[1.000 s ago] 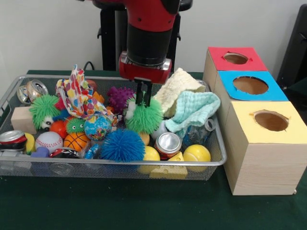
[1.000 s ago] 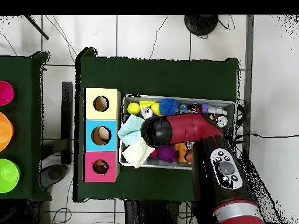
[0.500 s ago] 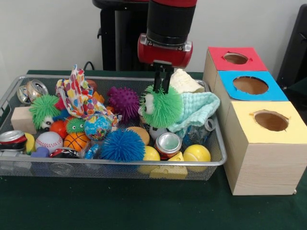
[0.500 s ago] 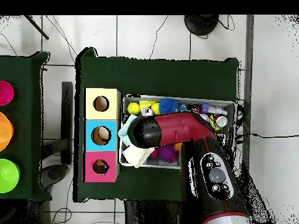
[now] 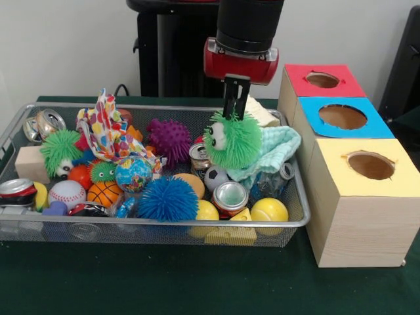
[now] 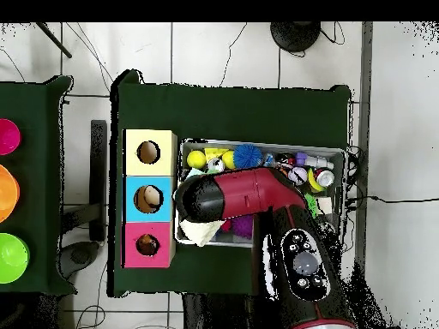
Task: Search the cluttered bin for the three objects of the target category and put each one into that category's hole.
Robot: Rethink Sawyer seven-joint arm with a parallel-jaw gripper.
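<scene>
My gripper (image 5: 235, 113) is shut on a green fuzzy toy with googly eyes (image 5: 232, 140), which hangs above the right part of the wire bin (image 5: 144, 231), over the mint cloth (image 5: 272, 147). Other fuzzy toys lie in the bin: a green one at the left (image 5: 59, 149), a small green one (image 5: 103, 171), a purple one (image 5: 169, 137) and a blue one (image 5: 168, 198). To the right stand three boxes with round holes: red (image 5: 322, 80), blue (image 5: 342, 117) and yellow (image 5: 370, 165). In the overhead view the arm (image 6: 244, 194) hides the gripper and the toy; the boxes (image 6: 148, 197) sit left of the bin.
The bin also holds cans (image 5: 230, 196), yellow balls (image 5: 269, 210), a baseball (image 5: 66, 193), a small basketball (image 5: 104, 192), a patterned cloth (image 5: 105, 131), a wooden block (image 5: 31, 163) and a cream cloth (image 5: 262, 113). Green cloth covers the table (image 5: 197, 282).
The gripper has lifted the green fuzzy toy out of the clutter and carried it up and to the right, toward the boxes. A can and a small soccer ball beneath it now show.
</scene>
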